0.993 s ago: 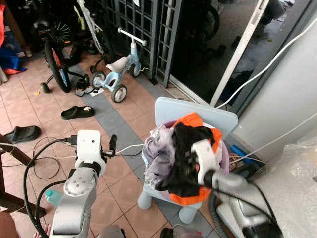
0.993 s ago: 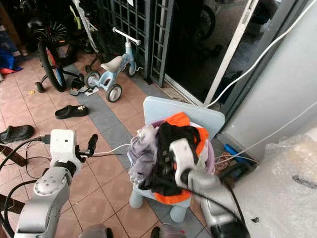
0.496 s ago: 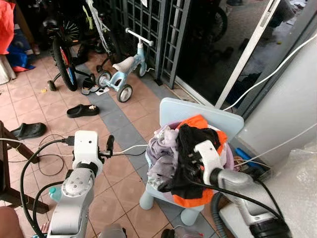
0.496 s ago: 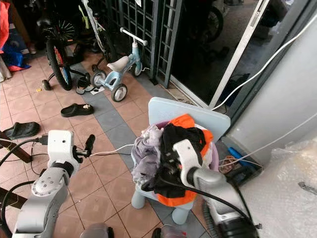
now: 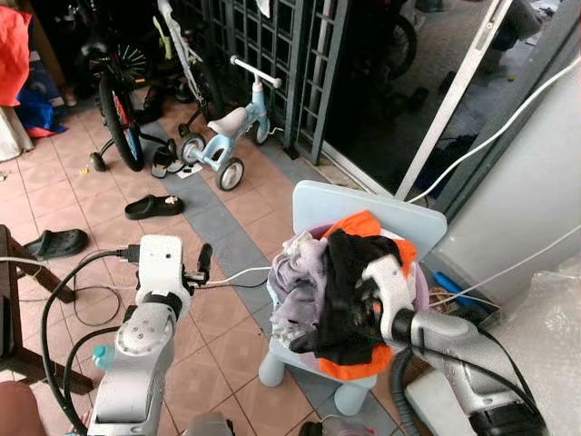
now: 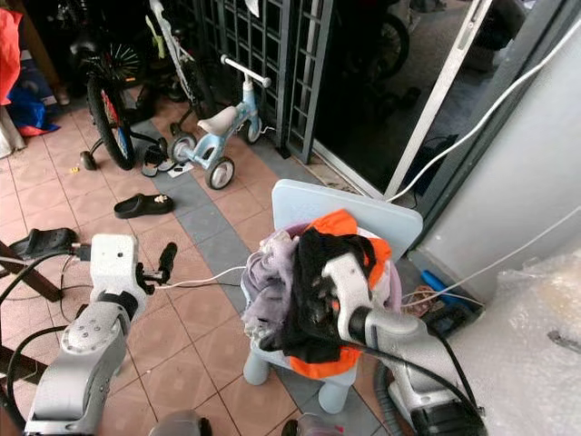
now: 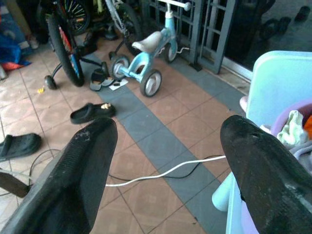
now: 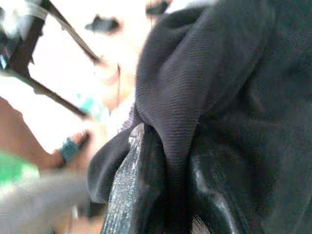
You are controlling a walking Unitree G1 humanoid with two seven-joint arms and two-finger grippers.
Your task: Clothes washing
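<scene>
A pile of clothes sits in a purple basket (image 5: 419, 289) on a pale blue child's chair (image 5: 363, 211): a lilac garment (image 5: 295, 291), an orange one (image 5: 363, 368) and a black garment (image 5: 340, 295) on top. My right gripper (image 8: 170, 195) is shut on a fold of the black garment, at the pile's right side (image 5: 363, 304). My left gripper (image 7: 165, 146) is open and holds nothing; it hovers over the tiled floor to the left of the chair (image 5: 201, 263).
A white cable (image 5: 231, 275) runs across the floor tiles towards the chair. A small blue balance bike (image 5: 231, 136), a larger bicycle (image 5: 113, 100) and black sandals (image 5: 152, 207) stand at the back left. A dark sliding door (image 5: 399, 91) and wall are at the right.
The camera has shifted slightly. My right gripper has moved a little right and higher at the pile, still shut on the black garment. The left arm has held its place.
</scene>
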